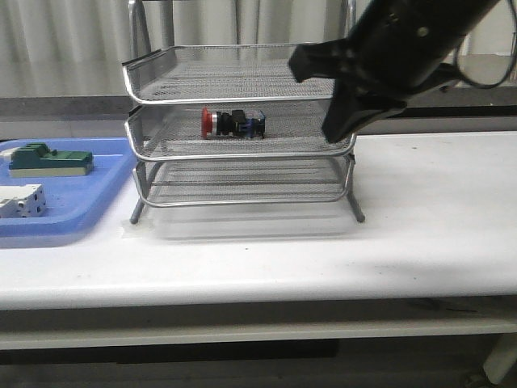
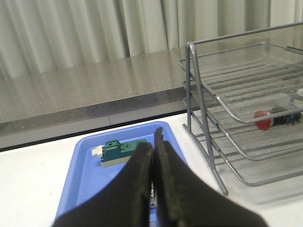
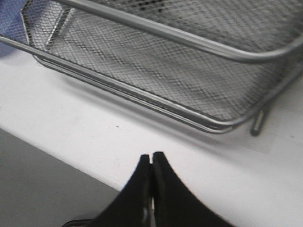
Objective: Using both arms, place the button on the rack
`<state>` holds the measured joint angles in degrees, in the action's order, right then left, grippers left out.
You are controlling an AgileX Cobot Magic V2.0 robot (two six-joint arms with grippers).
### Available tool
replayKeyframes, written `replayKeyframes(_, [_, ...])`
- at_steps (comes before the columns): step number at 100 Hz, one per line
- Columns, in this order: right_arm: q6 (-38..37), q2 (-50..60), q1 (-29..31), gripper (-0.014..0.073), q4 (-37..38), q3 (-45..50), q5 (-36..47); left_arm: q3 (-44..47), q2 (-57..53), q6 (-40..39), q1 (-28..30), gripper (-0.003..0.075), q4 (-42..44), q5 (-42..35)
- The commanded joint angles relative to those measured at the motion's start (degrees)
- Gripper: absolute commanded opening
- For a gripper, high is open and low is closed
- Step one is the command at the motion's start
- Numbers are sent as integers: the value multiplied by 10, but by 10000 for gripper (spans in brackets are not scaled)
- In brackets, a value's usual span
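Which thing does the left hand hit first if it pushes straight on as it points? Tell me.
Probably something beyond the blue tray: the shut left hand aims out over it, above the green block lying in it. Depth is unclear, so which comes first is uncertain.

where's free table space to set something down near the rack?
Bare table right of the rack and along the front edge. Crowded left: blue tray abuts the rack. Button occupies the middle tier; right gripper hangs at its right end.

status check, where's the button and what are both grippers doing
Left gripper shut, empty, over the blue tray. Right gripper shut, empty, in front of the rack. Button lying in the middle tier. Nothing blocking.
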<state>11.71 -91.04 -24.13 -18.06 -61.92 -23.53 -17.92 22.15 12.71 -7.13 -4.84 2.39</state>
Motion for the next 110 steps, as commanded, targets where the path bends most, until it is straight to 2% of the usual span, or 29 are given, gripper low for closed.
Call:
replayKeyframes(1, [4,71,25,-57,9,20,31,-15,2,-5,2,4,-6,-46])
replayKeyframes(48, [4,331,144,-57,22,190,27,-15,2,-5,2,4,-6,-46])
replayKeyframes(86, [4,548,152,-57,25,302,-2,-15,2,-5,2,4,-6,-46])
replayKeyframes(110, [4,634,152,-57,25,324,-13,-15,2,-5,2,4,-6,-46])
